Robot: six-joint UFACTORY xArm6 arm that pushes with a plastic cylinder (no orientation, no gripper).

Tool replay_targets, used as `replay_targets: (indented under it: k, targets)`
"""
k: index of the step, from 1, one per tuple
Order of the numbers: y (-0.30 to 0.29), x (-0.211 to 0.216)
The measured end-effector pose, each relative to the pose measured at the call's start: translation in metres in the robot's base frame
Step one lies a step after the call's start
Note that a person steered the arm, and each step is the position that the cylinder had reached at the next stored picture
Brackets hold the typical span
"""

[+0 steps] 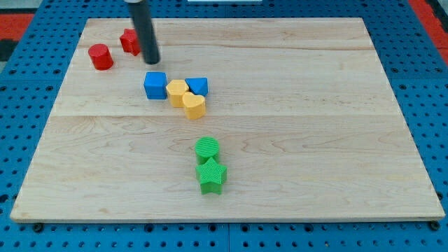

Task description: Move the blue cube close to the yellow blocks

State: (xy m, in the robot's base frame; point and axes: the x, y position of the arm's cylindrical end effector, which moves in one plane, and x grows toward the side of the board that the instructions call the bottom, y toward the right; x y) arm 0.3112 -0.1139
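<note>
The blue cube [155, 85] sits left of centre on the wooden board, touching the left side of a yellow block [177, 92]. A second yellow block [194, 106], heart-like in shape, lies just below and to the right of the first. A blue triangular block [198, 87] rests against the yellow blocks on their right. My tip [152, 61] is at the end of the dark rod, just above the blue cube toward the view's top, with a small gap between them.
A red cylinder [101, 57] and a red block [129, 41], partly hidden by the rod, lie at the upper left. A green round block [207, 148] and a green star [211, 176] sit below centre. The board [315, 126] has blue pegboard around it.
</note>
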Motion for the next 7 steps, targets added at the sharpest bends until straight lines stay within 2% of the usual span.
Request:
replay_targets:
  k: [1,4,5,7]
  targets:
    - [0.006,0.040]
    - [-0.010,0.063]
    - [-0.011,0.086]
    - [-0.015,0.093]
